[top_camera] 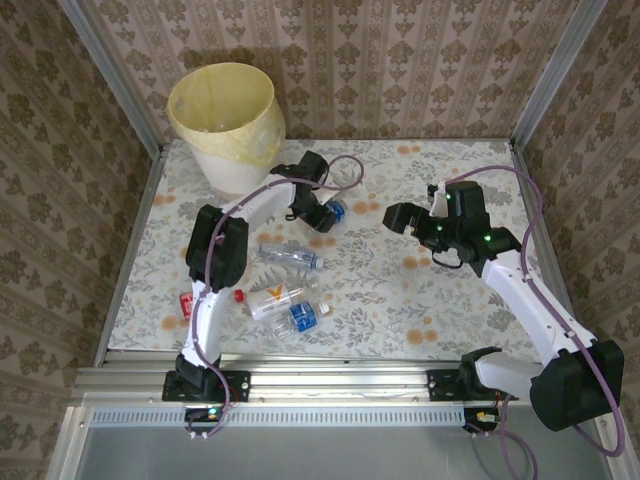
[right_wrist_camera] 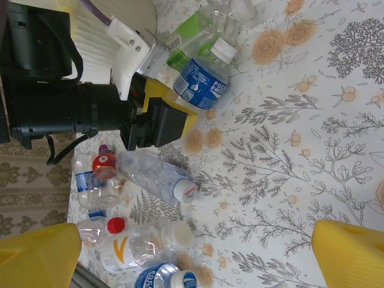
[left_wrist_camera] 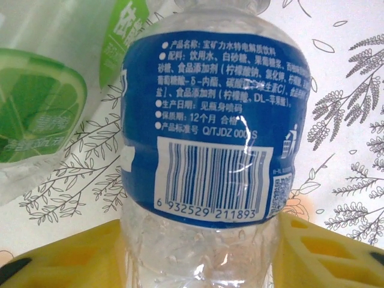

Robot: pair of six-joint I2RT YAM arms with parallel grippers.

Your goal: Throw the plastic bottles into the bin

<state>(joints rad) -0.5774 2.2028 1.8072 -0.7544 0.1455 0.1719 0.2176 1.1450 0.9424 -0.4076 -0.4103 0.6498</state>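
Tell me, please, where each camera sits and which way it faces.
Top external: above and behind the bases, looking down on the table, bin, left arm and right arm.
Left wrist: on the left arm, facing along its yellow jaws at the blue-label bottle between them.
Right wrist: on the right arm, facing the left arm across loose bottles; open jaws at the bottom corners.
Shared: all show that blue-label bottle.

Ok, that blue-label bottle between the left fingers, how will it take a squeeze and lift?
The blue-label bottle looks clear and empty, so it is probably very light. Its thin dimpled wall may buckle or slip inside the left gripper. Round and lying down, it would likely roll if nudged.
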